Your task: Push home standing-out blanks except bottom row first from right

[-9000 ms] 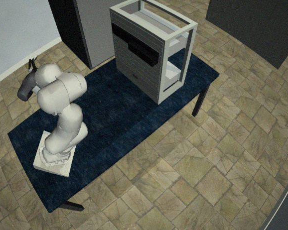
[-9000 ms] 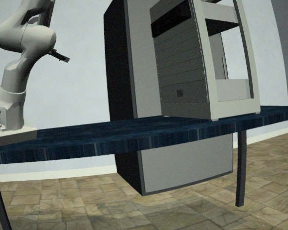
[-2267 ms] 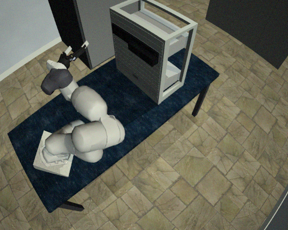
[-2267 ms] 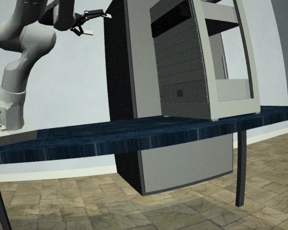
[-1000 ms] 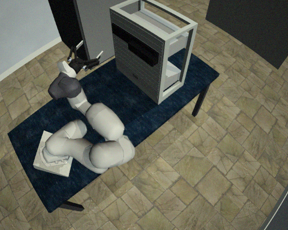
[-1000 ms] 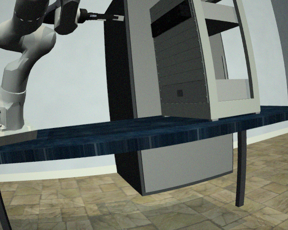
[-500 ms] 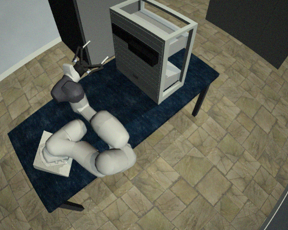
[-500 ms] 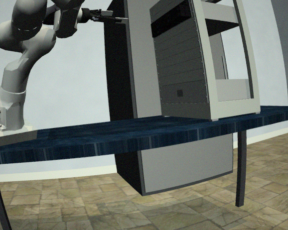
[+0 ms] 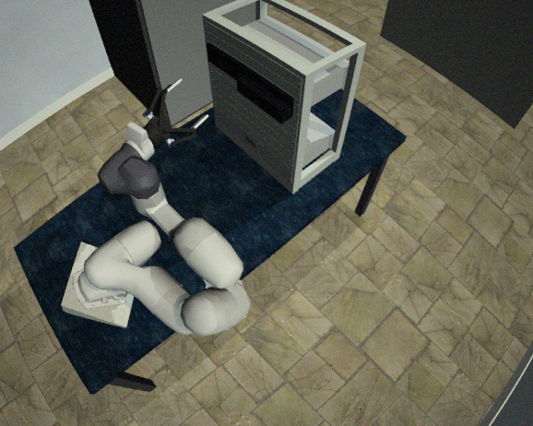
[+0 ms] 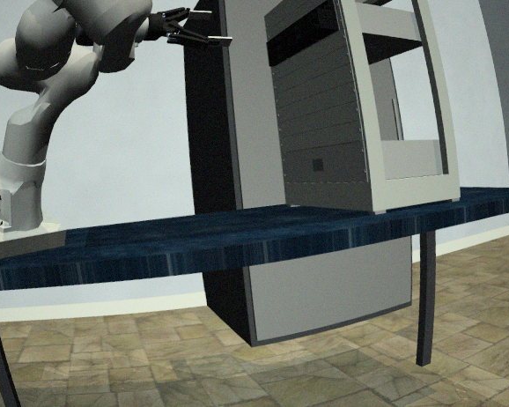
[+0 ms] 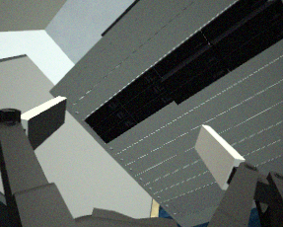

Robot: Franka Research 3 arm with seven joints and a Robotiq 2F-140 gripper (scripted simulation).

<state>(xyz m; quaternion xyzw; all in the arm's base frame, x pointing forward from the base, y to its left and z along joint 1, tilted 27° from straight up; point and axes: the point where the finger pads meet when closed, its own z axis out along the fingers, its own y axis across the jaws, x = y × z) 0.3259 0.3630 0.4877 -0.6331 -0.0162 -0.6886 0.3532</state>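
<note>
The grey rack (image 9: 283, 88) stands on the blue table (image 9: 204, 184) at the far right. The black storage chassis (image 9: 252, 85) sits high in its slatted front; it also shows in the exterior view (image 10: 300, 33) and in the wrist view (image 11: 187, 74). Part of the black front stands out further than the rest, toward its right end, but I cannot tell the single blanks apart. My gripper (image 9: 190, 102) (image 10: 210, 27) is open and empty. It hangs in the air left of the rack front, about level with the chassis and apart from it. In the wrist view the fingers frame the chassis's left end.
A tall grey cabinet with a dark side (image 9: 167, 51) stands just behind the gripper, past the table's back edge. The lower rack panel has a small dark square (image 10: 318, 165). My arm's base (image 9: 98, 286) sits at the table's left end, about midway between its front and back edges.
</note>
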